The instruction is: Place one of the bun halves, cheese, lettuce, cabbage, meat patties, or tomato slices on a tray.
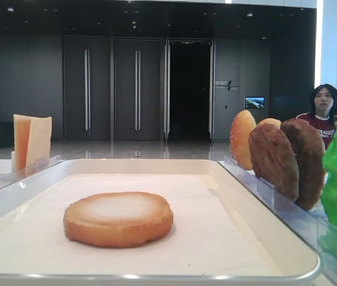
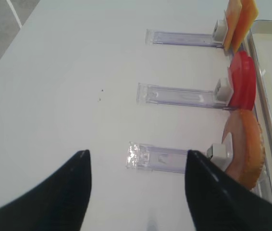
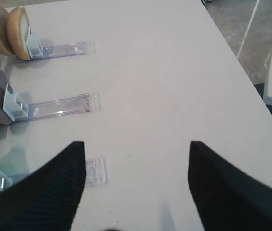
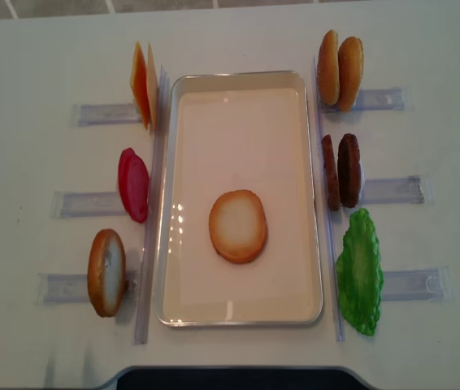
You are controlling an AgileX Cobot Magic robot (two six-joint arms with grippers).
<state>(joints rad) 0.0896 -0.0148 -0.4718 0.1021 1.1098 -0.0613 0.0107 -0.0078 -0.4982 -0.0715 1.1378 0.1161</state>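
Observation:
A flat bun half (image 4: 238,226) lies face up near the middle of the white tray (image 4: 165,203); the high exterior view shows the same bun half (image 1: 118,218). Left of the tray, cheese (image 4: 141,93), a tomato slice (image 4: 133,184) and a domed bun half (image 4: 106,272) stand in holders. On its right stand two bun halves (image 4: 340,69), meat patties (image 4: 342,171) and lettuce (image 4: 358,272). Cabbage is out of view. My left gripper (image 2: 137,154) is open over bare table left of the holders. My right gripper (image 3: 137,143) is open over bare table, holding nothing.
Clear plastic holders (image 2: 184,94) lie in rows on both sides of the tray, with one (image 3: 59,107) running towards the right gripper. The table's right edge (image 3: 232,45) drops to the floor. A person (image 1: 324,110) stands in the background.

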